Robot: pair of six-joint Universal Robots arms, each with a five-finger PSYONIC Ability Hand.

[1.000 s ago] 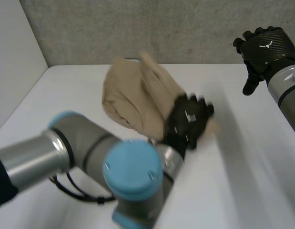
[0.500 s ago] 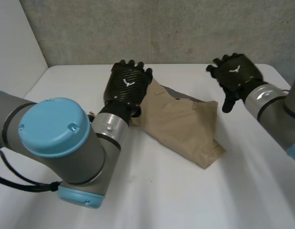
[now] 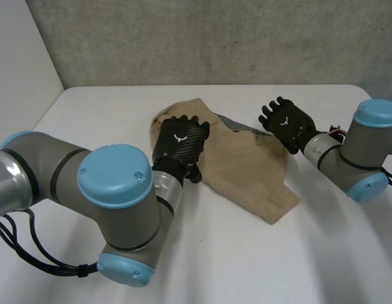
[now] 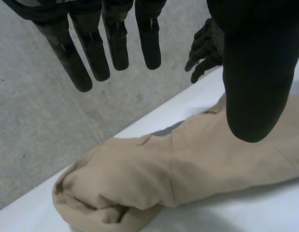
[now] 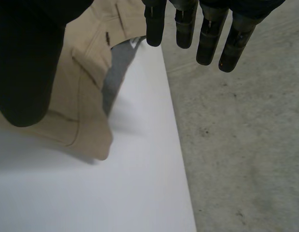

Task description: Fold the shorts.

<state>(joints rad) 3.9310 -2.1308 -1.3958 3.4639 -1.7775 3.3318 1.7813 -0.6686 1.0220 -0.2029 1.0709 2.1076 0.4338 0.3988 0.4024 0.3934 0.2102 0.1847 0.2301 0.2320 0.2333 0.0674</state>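
The tan shorts [image 3: 246,168] are being seen lying folded on the middle of the white table [image 3: 101,120]. Their near corner is staying where it was half a second ago, while their left end is now being bunched into a rounded hump. The left hand [image 3: 180,144], earlier held at the far left edge of the cloth, is now being held nearer the camera over that left end, just in front of the hump. Its fingers [image 4: 115,43] are being kept straight and spread with nothing clasped, the cloth lying below the palm. The right hand [image 3: 285,123] has been brought in from further right and is now being held at the shorts' far right corner. Its fingers [image 5: 207,38] are likewise being kept straight and apart, with nothing grasped. A strip of grey lining [image 3: 237,125] is being shown at the waistband between the two hands. The table is being bounded by a rough grey concrete wall [image 3: 214,38] behind and a plain white panel [image 3: 18,76] at the left.
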